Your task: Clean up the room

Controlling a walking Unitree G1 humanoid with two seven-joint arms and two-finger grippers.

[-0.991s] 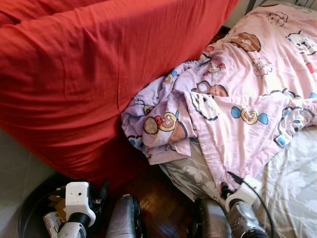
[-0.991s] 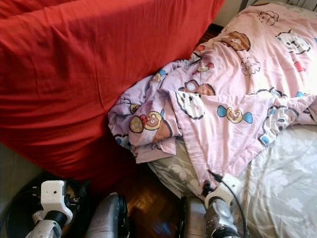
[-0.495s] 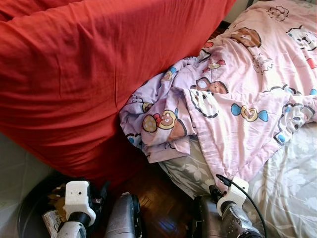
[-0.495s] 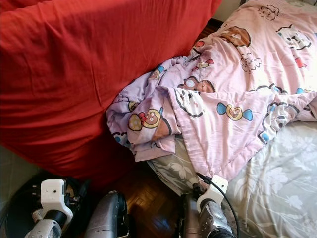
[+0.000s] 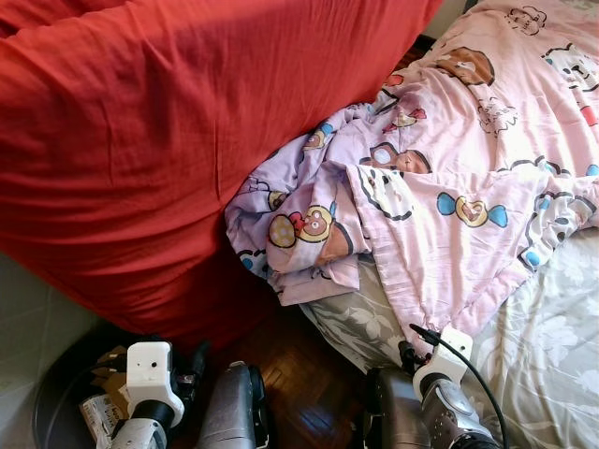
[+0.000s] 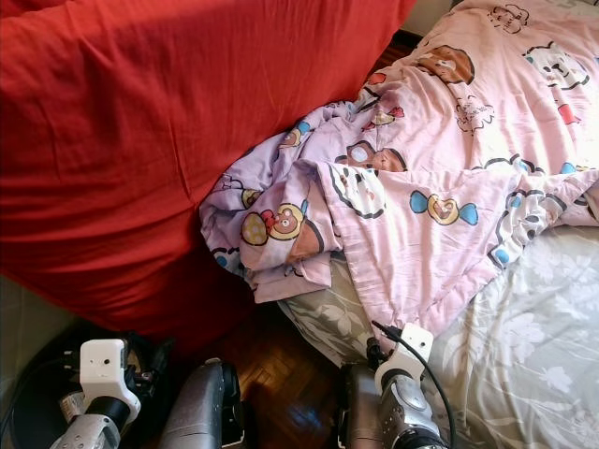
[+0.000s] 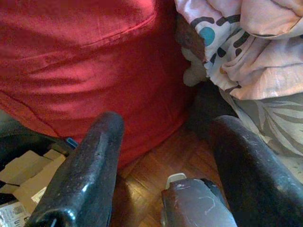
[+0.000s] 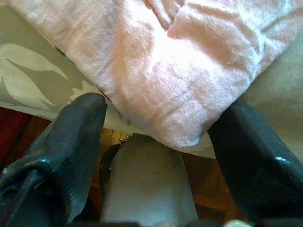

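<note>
**Reaching for the blanket corner**

Seen: one pink cartoon-print blanket (image 5: 468, 178), rumpled and half slid off the bed, its lower corner hanging over the grey leaf-print sheet (image 5: 552, 327) at the mattress edge. Beside it, one large red duvet (image 5: 159, 131) heaped over the neighbouring bed, touching the blanket's bunched lilac fold. Between the beds, a strip of wooden parquet floor (image 5: 299, 374).

Right gripper (image 8: 161, 137) poised just at the blanket's hanging corner, fingers (image 8: 71, 137) spread wide with the pink tip lying between them, nothing clamped. Left gripper (image 7: 165, 156) held low near the floor, fingers likewise apart and empty, facing the red duvet. Down by the left arm, one dark round bin (image 5: 56, 412) holding cardboard scraps.

Step in hand, by all appearances: taking hold of the blanket to straighten the bed. Next move likely calls for closing on that corner, then pulling the cloth up and flat without dragging the sheet along.
</note>
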